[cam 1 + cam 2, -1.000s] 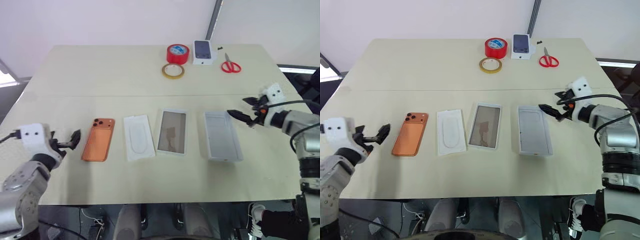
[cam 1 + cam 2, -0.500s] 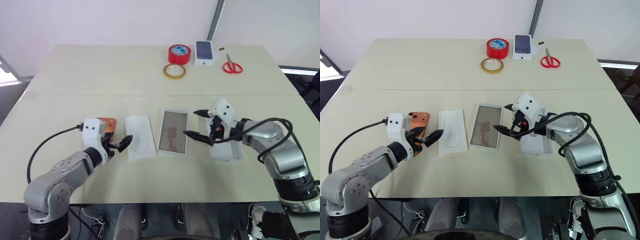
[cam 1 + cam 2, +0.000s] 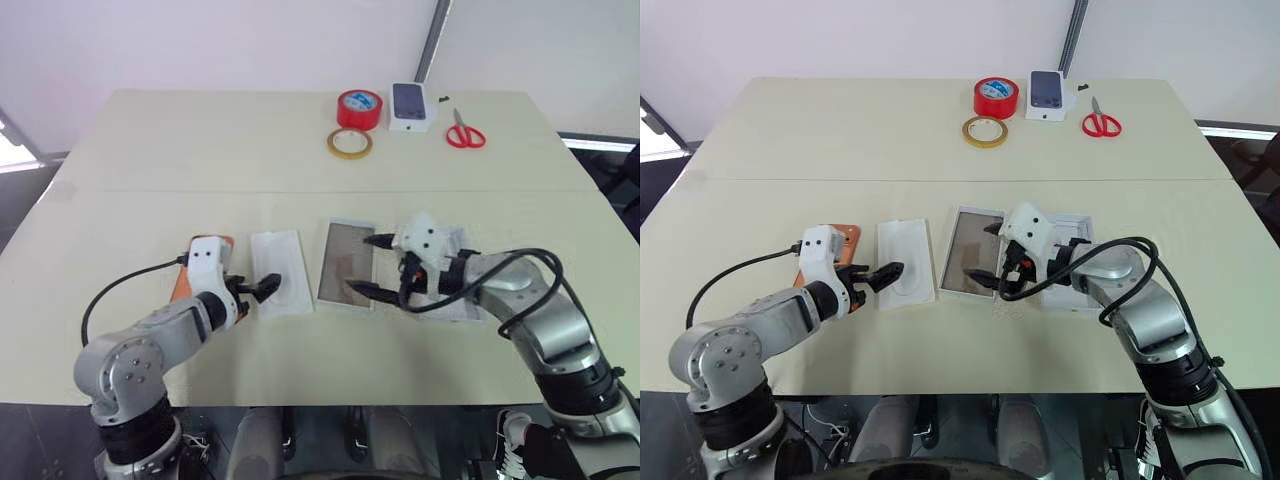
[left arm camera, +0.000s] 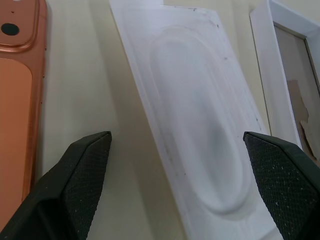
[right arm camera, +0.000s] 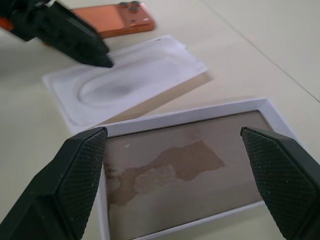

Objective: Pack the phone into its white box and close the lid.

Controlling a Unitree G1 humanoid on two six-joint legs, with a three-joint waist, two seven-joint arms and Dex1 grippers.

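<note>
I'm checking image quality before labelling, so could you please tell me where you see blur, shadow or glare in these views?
Left wrist view: left gripper fingertips soft, a grey shadow on the insert. Right wrist view: phone slightly blurred, white box sharp. Eye views: even light, soft shadows, no glare.

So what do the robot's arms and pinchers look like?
Both arms are silvery grey metal with rounded joints. Each wrist carries a white block with two small dark dots, and a black cable loops from it. The left gripper and right gripper each have two black, pointed fingers with bumpy pads.
</note>
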